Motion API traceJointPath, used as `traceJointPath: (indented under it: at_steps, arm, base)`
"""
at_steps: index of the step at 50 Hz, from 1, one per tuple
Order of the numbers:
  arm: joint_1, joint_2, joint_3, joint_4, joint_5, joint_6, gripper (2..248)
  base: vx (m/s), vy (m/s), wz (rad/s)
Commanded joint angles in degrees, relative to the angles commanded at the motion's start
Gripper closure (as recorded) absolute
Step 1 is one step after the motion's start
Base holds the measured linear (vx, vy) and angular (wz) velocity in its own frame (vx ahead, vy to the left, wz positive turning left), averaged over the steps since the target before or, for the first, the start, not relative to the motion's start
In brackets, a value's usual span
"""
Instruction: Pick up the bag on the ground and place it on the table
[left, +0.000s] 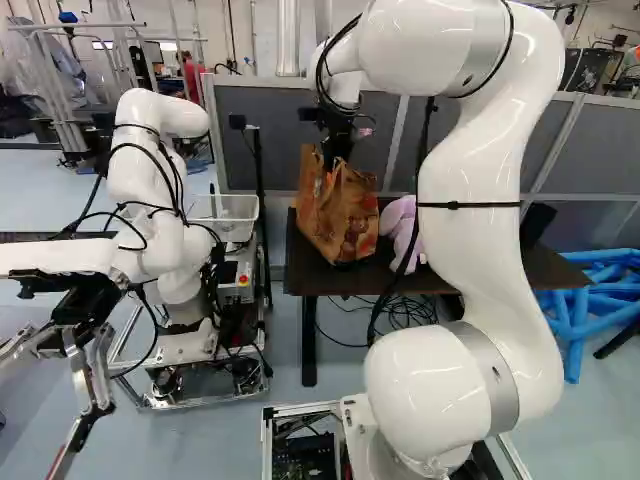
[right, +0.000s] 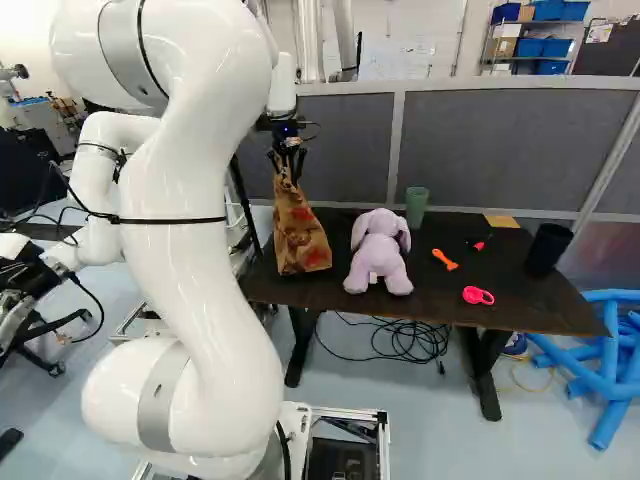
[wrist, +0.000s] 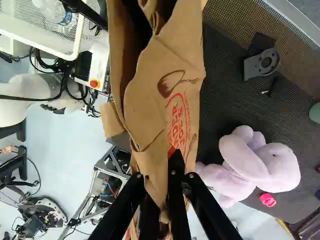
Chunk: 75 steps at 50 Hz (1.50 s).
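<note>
Brown paper bag with red and brown print (left: 345, 215) is at the table, by the end nearer the other arm, upright with a slight lean; its base looks to be at the top of the dark rectangular table (right: 445, 310), can't tell whether it bears on it. Black two-finger gripper (right: 287, 170) is above the bag and closed on it: wrist view has the upper paper folded and pinched between the fingers. White arm (left: 490, 200) reaches out over the near side, gripper pointing down. Lilac long-eared plush toy (right: 378, 255) sits just beside the bag, then a green cup (right: 417, 203) behind it. Further along the tabletop: small orange item (right: 445, 260), pink ring-shaped item (right: 478, 296), small red-and-black item (right: 479, 243), flat tan piece (right: 502, 221) at the far edge, dark cylinder (right: 549, 248) near the far end. Coiled black cable (right: 405, 340) on the floor under the table, blue tubes (right: 600, 370) past its end. Another robot (left: 160, 190), white, stands at the left of the left base view, white mesh basket (left: 232, 210) beside it, grey partition (right: 500, 140) behind the table
</note>
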Motion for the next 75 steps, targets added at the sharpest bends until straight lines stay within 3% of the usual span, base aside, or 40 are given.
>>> traceJointPath:
  at_steps: [29, 48, 49, 53, 54, 58, 59, 64, 65, 69, 70, 74, 75]
  arm:
    - [0.07, -4.7, -0.71, 0.0, 0.0, 0.0, 229]
    - [0.07, -5.21, -0.8, 0.0, 0.0, 0.0, 229]
    - [0.07, -5.21, -0.8, 0.0, 0.0, 0.0, 215]
    - [0.07, -5.21, -0.8, 0.0, 0.0, 0.0, 215]
    - [0.07, -5.21, -0.8, 0.0, 0.0, 0.0, 183]
    - [0.07, -5.21, -0.8, 0.0, 0.0, 0.0, 183]
    - [0.07, -5.21, -0.8, 0.0, 0.0, 0.0, 150]
    - [0.07, -5.21, -0.8, 0.0, 0.0, 0.0, 150]
    - [0.07, -5.21, -0.8, 0.0, 0.0, 0.0, 115]
    - [0.07, -5.21, -0.8, 0.0, 0.0, 0.0, 115]
    - [0.07, -5.21, -0.8, 0.0, 0.0, 0.0, 79]
    - [0.07, -5.21, -0.8, 0.0, 0.0, 0.0, 79]
    - [0.07, -5.21, -0.8, 0.0, 0.0, 0.0, 43]
  base:
    - [0.0, 0.0, 0.0]
    - [0.0, 0.0, 0.0]
    - [0.0, 0.0, 0.0]
    - [0.0, 0.0, 0.0]
    - [0.0, 0.0, 0.0]
    - [0.0, 0.0, 0.0]
    - [0.0, 0.0, 0.0]
    - [0.0, 0.0, 0.0]
    - [0.0, 0.0, 0.0]
    - [0.0, 0.0, 0.0]
    - [0.0, 0.0, 0.0]
    - [0.0, 0.0, 0.0]
    - [0.0, 0.0, 0.0]
